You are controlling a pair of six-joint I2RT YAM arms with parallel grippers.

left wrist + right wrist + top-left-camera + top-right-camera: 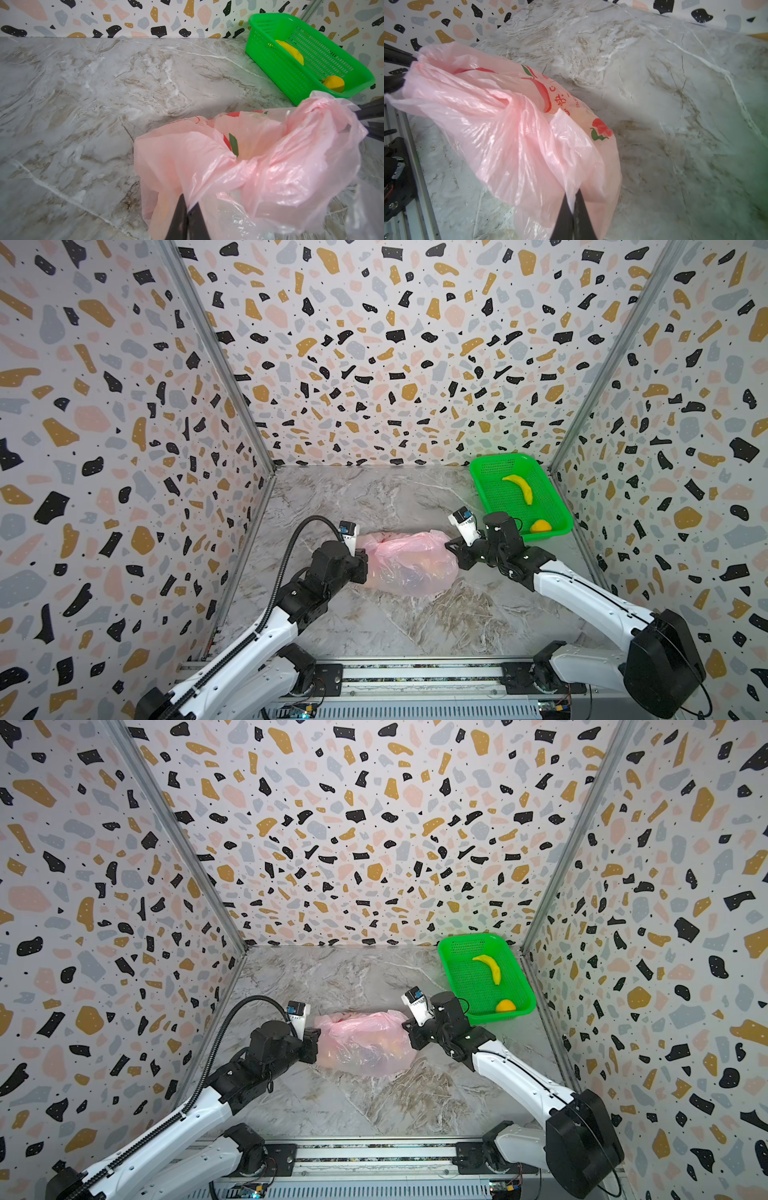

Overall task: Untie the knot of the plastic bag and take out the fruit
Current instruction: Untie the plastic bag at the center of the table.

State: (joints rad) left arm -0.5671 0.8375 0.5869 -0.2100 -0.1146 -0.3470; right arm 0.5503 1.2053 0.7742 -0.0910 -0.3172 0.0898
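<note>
2 grippers were each clenched on the plastic bag [409, 564], which lay on the marble table [374, 497] near the green basket [498, 457]. The right gripper [573, 205] pinched a fold of film at the bag's end nearest the basket; the left gripper [187, 207] pinched the end farthest from it. Orange fruit [434, 567] showed dimly through the pink film. Inside the basket lay a banana [519, 487] and a yellow-orange piece [540, 526].
</note>
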